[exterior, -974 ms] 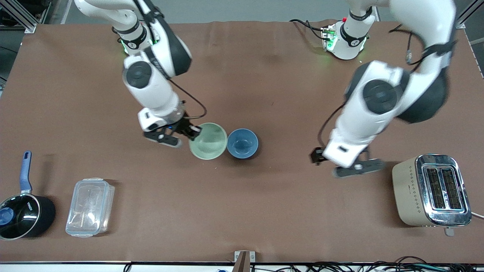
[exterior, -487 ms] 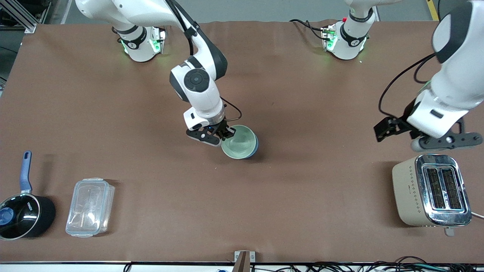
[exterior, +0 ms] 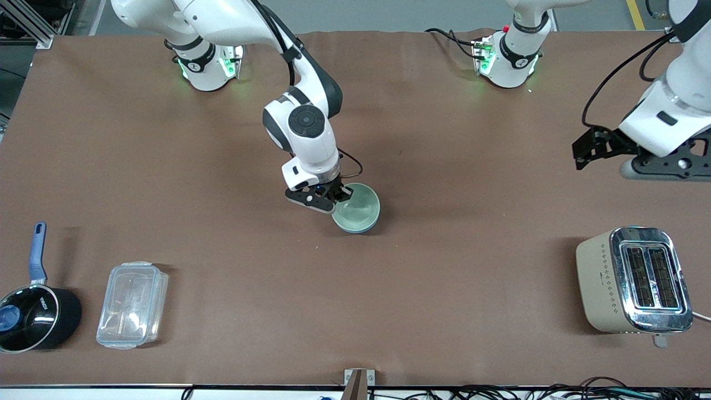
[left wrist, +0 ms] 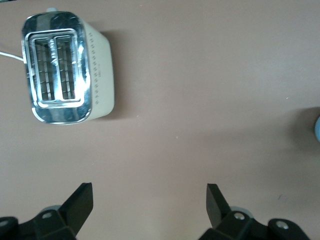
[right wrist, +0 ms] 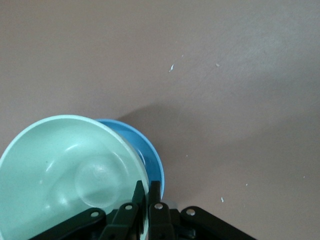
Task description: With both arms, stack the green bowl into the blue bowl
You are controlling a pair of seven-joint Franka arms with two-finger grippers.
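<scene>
The pale green bowl (exterior: 357, 206) is held over the blue bowl (exterior: 373, 224) near the middle of the table; only a strip of blue rim shows. In the right wrist view the green bowl (right wrist: 65, 170) hangs over the blue bowl (right wrist: 152, 157). My right gripper (exterior: 338, 198) is shut on the green bowl's rim, one finger inside and one outside, as the right wrist view (right wrist: 148, 192) shows. My left gripper (exterior: 658, 164) hangs open and empty in the air over the left arm's end of the table, above the toaster; its open fingers frame bare table in the left wrist view (left wrist: 149, 202).
A beige and chrome toaster (exterior: 633, 280) stands at the left arm's end, near the front camera; it also shows in the left wrist view (left wrist: 65, 75). A clear plastic box (exterior: 132, 304) and a black saucepan (exterior: 33, 316) with a blue handle stand at the right arm's end.
My right gripper carried the green bowl from beside the blue bowl over it and down toward it. My left arm pulled up and away toward its end of the table.
</scene>
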